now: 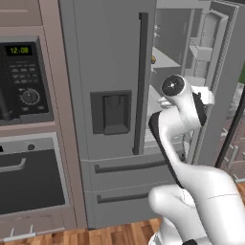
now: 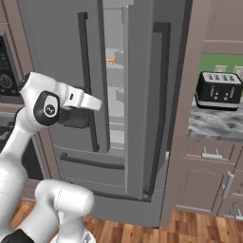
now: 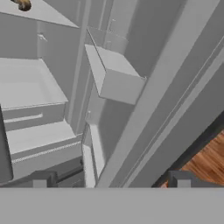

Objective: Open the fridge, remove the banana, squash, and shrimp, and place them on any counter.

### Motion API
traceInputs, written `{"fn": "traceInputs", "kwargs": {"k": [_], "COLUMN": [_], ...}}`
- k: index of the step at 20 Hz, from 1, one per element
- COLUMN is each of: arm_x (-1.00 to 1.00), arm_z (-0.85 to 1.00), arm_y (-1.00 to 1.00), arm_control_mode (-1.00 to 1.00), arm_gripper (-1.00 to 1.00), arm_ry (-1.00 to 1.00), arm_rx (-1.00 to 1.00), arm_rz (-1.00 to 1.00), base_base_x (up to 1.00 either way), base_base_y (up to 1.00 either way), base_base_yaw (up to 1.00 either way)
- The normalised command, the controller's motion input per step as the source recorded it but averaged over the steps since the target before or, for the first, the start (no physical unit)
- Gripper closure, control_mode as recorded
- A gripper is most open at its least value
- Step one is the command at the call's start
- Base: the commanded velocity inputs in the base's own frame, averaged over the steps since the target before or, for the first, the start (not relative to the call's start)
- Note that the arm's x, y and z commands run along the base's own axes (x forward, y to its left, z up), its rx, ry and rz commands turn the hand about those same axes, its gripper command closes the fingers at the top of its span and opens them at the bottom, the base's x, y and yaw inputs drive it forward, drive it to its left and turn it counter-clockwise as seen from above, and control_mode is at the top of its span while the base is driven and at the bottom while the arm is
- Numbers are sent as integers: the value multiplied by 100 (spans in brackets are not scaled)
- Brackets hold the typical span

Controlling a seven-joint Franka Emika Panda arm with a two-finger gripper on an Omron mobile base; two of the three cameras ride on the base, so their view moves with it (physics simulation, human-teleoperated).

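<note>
The fridge (image 1: pixel 110 86) has its right door (image 1: pixel 217 81) swung open and the left one shut. The jaws (image 3: pixel 111 179) stand wide and empty, aimed into the gap between the shelves and the open door. The banana (image 3: pixel 22 4) lies on an upper shelf, at eleven o'clock in the hand view (small, partly cut off by the frame edge). Squash and shrimp I cannot pick out. The risk, as I judge it: reaching up from here, the arm (image 1: pixel 179 112) could clip the door bin (image 3: pixel 116 78) or a shelf lip, since the hand points too low. The bench (image 2: pixel 216 124) lies beyond the open door, so that door may block the carry.
</note>
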Motion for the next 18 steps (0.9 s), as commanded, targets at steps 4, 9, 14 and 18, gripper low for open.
{"fn": "traceInputs", "kwargs": {"k": [4, 9, 14, 18], "arm_x": [67, 57, 28, -4], "arm_z": [0, 0, -1, 0], "arm_y": [-19, -21, -45, -80], "arm_control_mode": [-100, -100, -100, -100], "arm_gripper": [-100, -100, -100, -100], "arm_ry": [0, 0, 0, 0], "arm_rx": [-10, -10, -7, -1], "arm_rz": [-7, -13, -18, -21], "base_base_x": [0, 0, 0, 0], "base_base_y": [0, 0, 0, 0], "base_base_yaw": [0, 0, 0, 0]}}
